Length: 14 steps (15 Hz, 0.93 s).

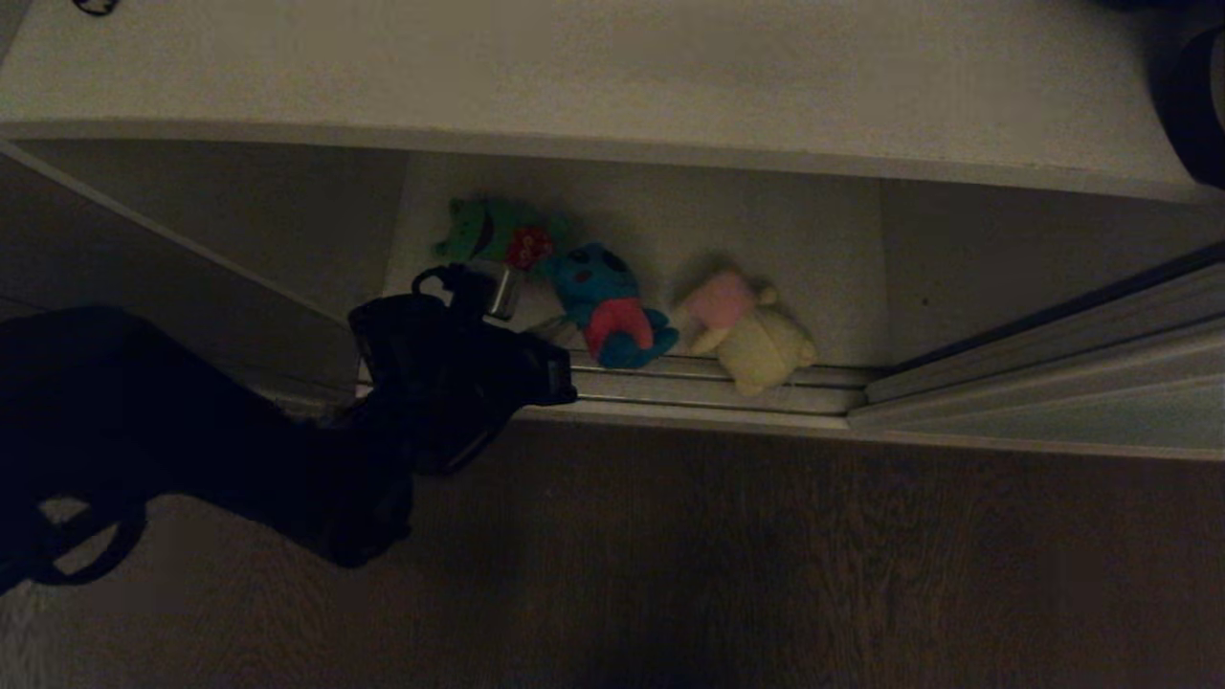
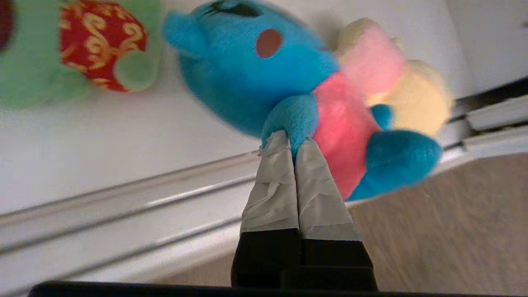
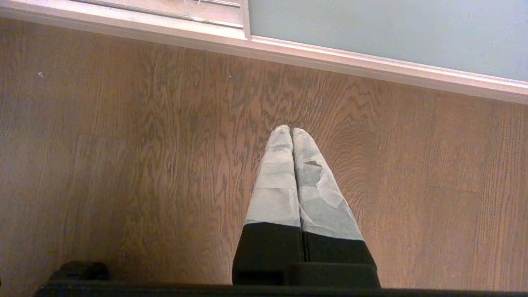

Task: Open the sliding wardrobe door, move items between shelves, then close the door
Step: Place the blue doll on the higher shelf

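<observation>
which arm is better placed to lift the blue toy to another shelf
Left. The left gripper is already shut on the blue plush toy, pinching its arm, while the right gripper hangs shut over bare floor.

Head view is dim and murky; both wrist views brighter, the left slightly motion-blurred.

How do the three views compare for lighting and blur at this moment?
Head view: very dark, the left arm a near-black shape, though the blue toy, green toy and cream toy keep their colours. Left wrist view: bright but smeared, the blue toy's outline soft, the left gripper sharper. Right wrist view: evenly lit and crisp, wood grain clear around the right gripper.
</observation>
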Motion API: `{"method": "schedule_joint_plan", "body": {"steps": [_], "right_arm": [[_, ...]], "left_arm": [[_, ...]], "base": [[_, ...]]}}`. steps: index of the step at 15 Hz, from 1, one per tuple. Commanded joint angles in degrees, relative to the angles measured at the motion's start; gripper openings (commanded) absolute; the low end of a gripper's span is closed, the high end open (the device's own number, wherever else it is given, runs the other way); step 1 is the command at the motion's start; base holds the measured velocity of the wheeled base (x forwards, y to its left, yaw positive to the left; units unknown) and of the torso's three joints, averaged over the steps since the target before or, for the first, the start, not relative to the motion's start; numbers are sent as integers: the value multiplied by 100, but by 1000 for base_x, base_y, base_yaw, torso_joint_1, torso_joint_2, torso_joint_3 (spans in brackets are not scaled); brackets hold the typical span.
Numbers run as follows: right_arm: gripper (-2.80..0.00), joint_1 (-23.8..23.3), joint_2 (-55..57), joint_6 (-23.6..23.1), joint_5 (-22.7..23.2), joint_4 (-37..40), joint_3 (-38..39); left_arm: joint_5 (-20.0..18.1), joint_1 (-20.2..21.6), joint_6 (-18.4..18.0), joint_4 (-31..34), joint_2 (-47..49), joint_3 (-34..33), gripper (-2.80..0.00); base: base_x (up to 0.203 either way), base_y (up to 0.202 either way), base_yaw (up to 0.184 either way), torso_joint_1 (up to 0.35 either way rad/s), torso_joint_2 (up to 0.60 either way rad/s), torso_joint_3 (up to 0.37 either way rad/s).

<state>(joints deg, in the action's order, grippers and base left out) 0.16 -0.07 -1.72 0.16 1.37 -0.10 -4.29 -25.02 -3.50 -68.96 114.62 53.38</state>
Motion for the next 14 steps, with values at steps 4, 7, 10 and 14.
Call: {"method": "schedule_joint_plan", "body": {"steps": [4,7,10,14], "right_arm": [[-280,2,-1,-4,2,-5,1],[-280,2,-1,-4,2,4,1],[-280,-1,-4,-4,2,-3,1],[-280,1,-5,-4,2,-2,1]], "left_arm": [[109,-266,102,1107,-2055,-1197,-280],[370,-357,258,2037,-3086,-1800,-280],[668,-371,599,3196,-4095,-2017,-280],[749,-372,819,4933,-5411,-2088,-280]], "base": [[0,0,0,0,0,0],[0,0,0,0,0,0],[0,0,0,0,0,0],[0,0,0,0,0,0]]}}
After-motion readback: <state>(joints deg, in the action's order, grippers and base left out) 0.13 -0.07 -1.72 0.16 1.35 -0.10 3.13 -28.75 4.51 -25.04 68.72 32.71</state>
